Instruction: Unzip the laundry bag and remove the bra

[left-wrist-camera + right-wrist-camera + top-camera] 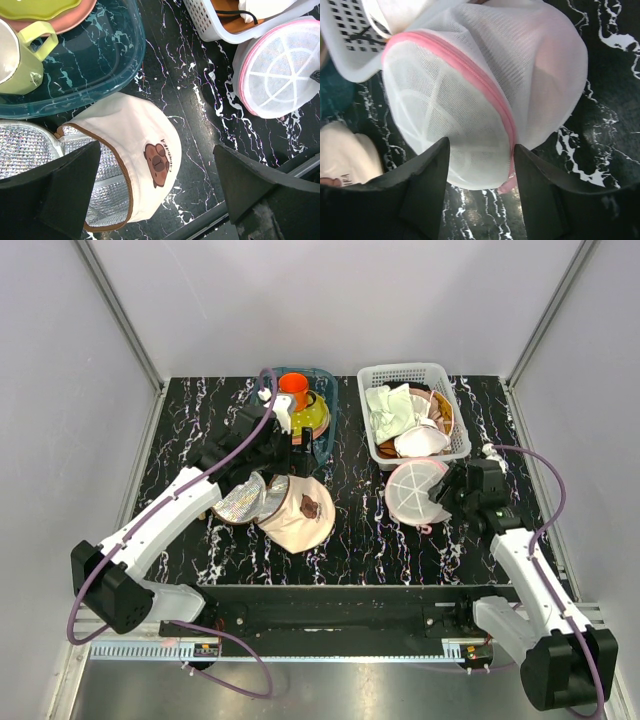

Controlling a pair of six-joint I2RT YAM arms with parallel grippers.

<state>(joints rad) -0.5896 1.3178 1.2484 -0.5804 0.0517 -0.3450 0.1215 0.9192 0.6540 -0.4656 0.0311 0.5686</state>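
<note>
The laundry bag (413,492) is a round white mesh case with a pink rim, lying right of centre just in front of the basket. In the right wrist view it (470,90) fills the frame, its pink zipper rim running diagonally, with a small pink tab (507,184) at its lower edge. A faint pink shade shows through the mesh on its right half; the bra cannot be made out. My right gripper (447,498) (481,145) is open, its fingers on either side of the bag's near edge. My left gripper (295,452) (157,147) is open wide and empty, above the beige pouch.
A beige pouch with a brown mark (303,515) (135,145) and silver lining (240,502) lies left of centre. A teal tub (327,420) (100,65) holds dishes and a green mug (20,55). A white basket (405,371) (210,25) with cloths stands behind the bag.
</note>
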